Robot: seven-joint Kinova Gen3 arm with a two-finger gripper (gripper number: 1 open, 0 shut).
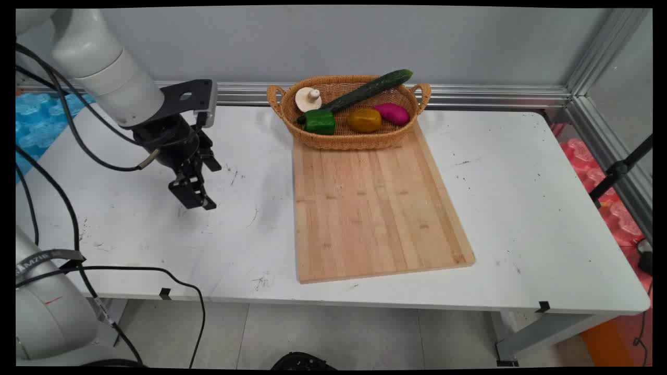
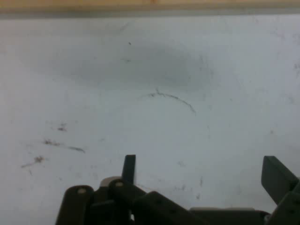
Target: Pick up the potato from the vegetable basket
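Nearest the camera lies the near edge of a white table [image 1: 521,219], its surface scuffed with dark marks. On it rests a long wooden cutting board [image 1: 372,208], running from the near middle of the table toward the far side, with nothing on its bare part. At the board's far end sits an oval wicker basket [image 1: 350,139] with two handles, its near side resting on the board. Inside the basket, from left to right, are a white mushroom [image 1: 308,98], a green pepper [image 1: 319,122], a yellow-brown potato-like vegetable [image 1: 364,120] and a pink-purple sweet potato [image 1: 393,113] — with a long dark green cucumber [image 1: 367,90] lying slantwise over them, its right end jutting past the far rim. Well to the left of the board, the black gripper [image 1: 194,198] hangs over bare table, pointing down, holding nothing and touching nothing. In the hand view its two fingers [image 2: 129,168] stand spread wide apart — only marked white table shows between them, and the board's edge [image 2: 140,6] runs along the top.
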